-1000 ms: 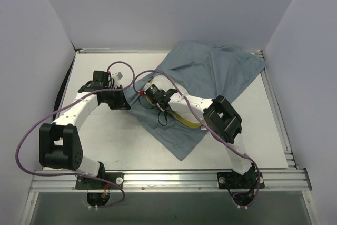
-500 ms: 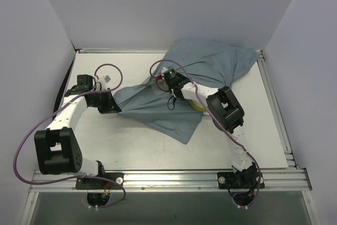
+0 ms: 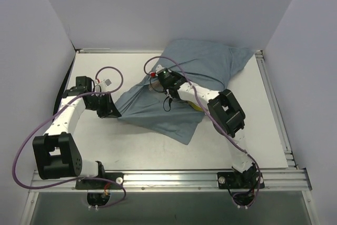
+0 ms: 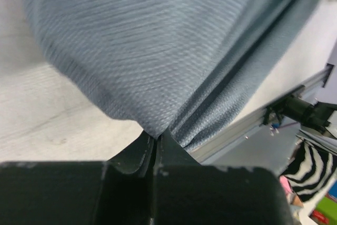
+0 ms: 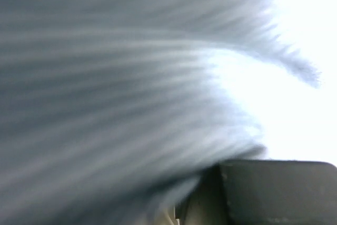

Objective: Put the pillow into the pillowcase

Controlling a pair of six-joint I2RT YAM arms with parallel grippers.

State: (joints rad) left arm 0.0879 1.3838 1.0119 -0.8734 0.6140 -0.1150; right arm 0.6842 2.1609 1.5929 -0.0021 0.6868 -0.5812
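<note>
While the left gripper [image 3: 115,112] pinches its near-left corner, the grey-blue pillowcase [image 3: 202,67] lies puffed and creased across the far right of the table [image 3: 131,140]; whether the right gripper [image 3: 159,76] grips anything is unclear.

Overhead rear view; both wrist cameras close against pillowcase [image 3: 202,69]

We find bare table [image 3: 142,148] along the near side, between the two arm bases, and also in the back left corner; a gripper could pass there. The pillowcase [image 3: 210,67] covers the middle and the back right. The right arm [image 3: 227,112] lies across it, and the left arm [image 3: 63,118] stands beside the left wall [image 3: 31,51].
</note>
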